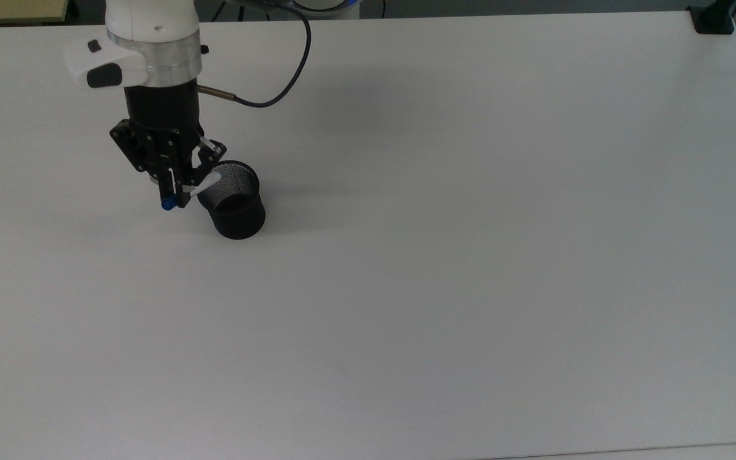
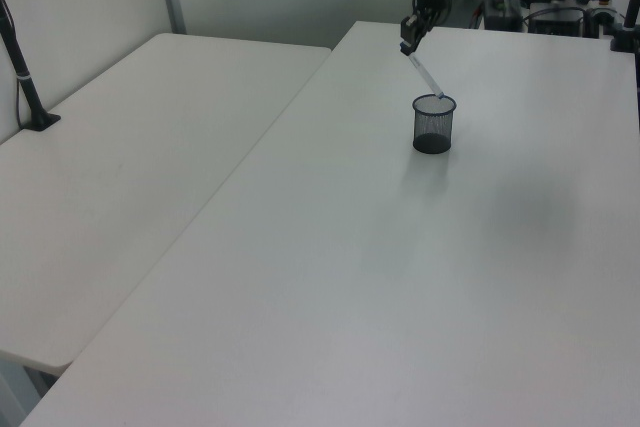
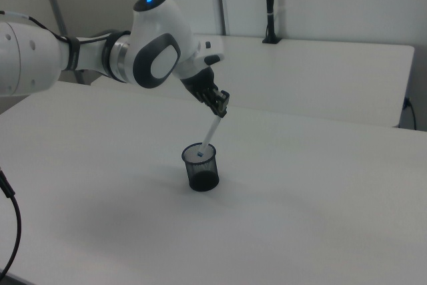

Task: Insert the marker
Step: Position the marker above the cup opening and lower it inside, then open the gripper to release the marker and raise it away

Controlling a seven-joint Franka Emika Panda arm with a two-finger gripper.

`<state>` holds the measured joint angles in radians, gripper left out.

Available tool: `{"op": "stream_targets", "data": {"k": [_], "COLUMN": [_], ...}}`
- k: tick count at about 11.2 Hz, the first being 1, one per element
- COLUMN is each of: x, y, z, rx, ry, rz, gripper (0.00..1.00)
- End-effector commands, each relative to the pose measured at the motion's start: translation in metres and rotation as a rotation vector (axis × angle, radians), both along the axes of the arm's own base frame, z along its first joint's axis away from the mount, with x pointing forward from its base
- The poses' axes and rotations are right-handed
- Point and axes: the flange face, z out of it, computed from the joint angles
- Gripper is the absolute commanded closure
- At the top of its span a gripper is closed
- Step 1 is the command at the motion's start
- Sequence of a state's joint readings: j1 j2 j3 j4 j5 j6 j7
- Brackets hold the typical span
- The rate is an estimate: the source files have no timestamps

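Note:
A black mesh cup (image 1: 232,203) (image 2: 433,124) (image 3: 201,167) stands upright on the white table. My gripper (image 1: 173,191) (image 2: 407,44) (image 3: 220,106) hangs above and to the top view's left of it, shut on the marker (image 1: 205,183) (image 2: 426,75) (image 3: 209,135). The white barrel slants down from the fingers, and its lower tip sits just inside the cup's rim. A blue end (image 1: 167,205) pokes out beyond the fingers in the top view.
The white table (image 1: 470,255) spreads wide around the cup. A second white table (image 2: 130,167) adjoins it on the left view's left. A black clamp post (image 1: 713,19) stands at the top view's far right corner, and a cable (image 1: 278,89) loops from the arm.

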<state>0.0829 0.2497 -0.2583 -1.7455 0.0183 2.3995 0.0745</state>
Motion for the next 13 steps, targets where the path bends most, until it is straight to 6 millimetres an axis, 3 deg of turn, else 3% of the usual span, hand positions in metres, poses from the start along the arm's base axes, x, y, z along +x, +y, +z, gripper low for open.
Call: {"op": "stream_targets", "data": {"k": [1, 3, 4, 5, 6, 9, 10, 13], "x": [-0.009, -0.008, -0.008, -0.009, -0.009, -0.008, -0.008, -0.022], "y": [0.008, 0.011, 0.012, 0.014, 0.017, 0.034, 0.04, 0.056], "z": [-0.022, -0.036, -0.037, -0.037, -0.036, -0.024, -0.008, 0.071], "rx": [0.013, 0.01, 0.011, 0.012, 0.022, 0.058, 0.068, 0.102], "ry": [0.019, 0.042, 0.049, 0.056, 0.053, 0.054, 0.1, 0.261], "rz": [-0.007, -0.002, -0.001, 0.002, -0.006, -0.056, -0.05, -0.013], "gripper": [0.97, 0.9, 0.78, 0.57, 0.03, 0.0, 0.0, 0.0]}}
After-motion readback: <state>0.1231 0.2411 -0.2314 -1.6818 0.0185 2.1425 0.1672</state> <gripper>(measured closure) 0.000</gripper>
